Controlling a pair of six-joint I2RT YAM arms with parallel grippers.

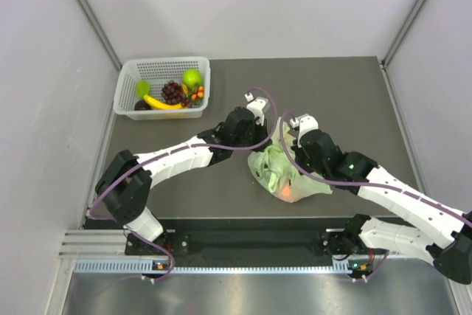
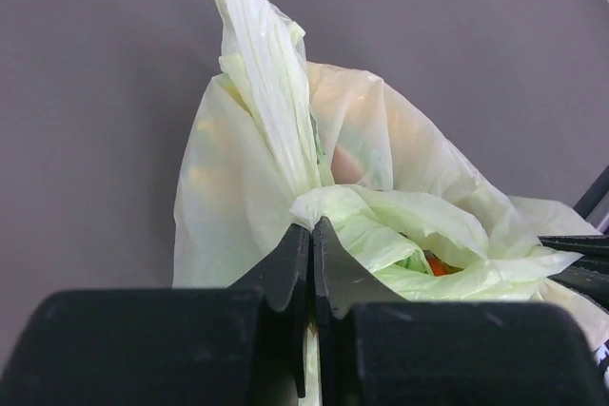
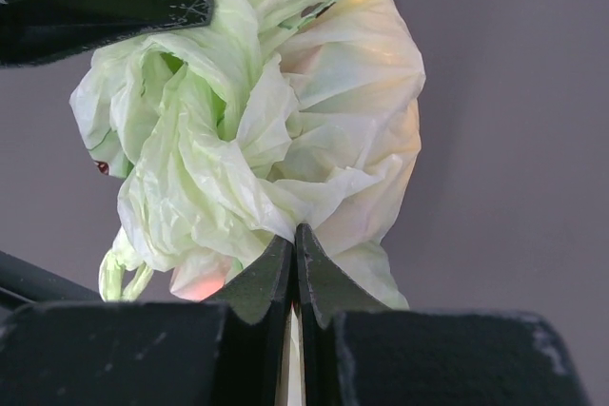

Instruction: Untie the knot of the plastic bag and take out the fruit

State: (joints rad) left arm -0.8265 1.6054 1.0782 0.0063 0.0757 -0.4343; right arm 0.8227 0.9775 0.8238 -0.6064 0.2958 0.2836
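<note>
1. The plastic bag (image 1: 291,175) lay crumpled close to the near edge of the table (image 1: 346,94), about mid-width. An orange fruit (image 1: 286,194) glowed through its near side.
2. The right gripper (image 3: 295,240) had its jaws pressed together on a fold of the bag's film, on the bag's right.
3. The left gripper (image 2: 311,235) likewise pinched a fold tight, at the bag's far left. The two grippers sat just beside each other over the bag's top.
4. Beyond the bag, the tabletop stretched to the far and right edges, where grey walls rose.
5. A white basket (image 1: 166,61) holding a banana (image 1: 164,103) and grapes (image 1: 174,92) stood at the far left corner, well apart from the bag.
</note>
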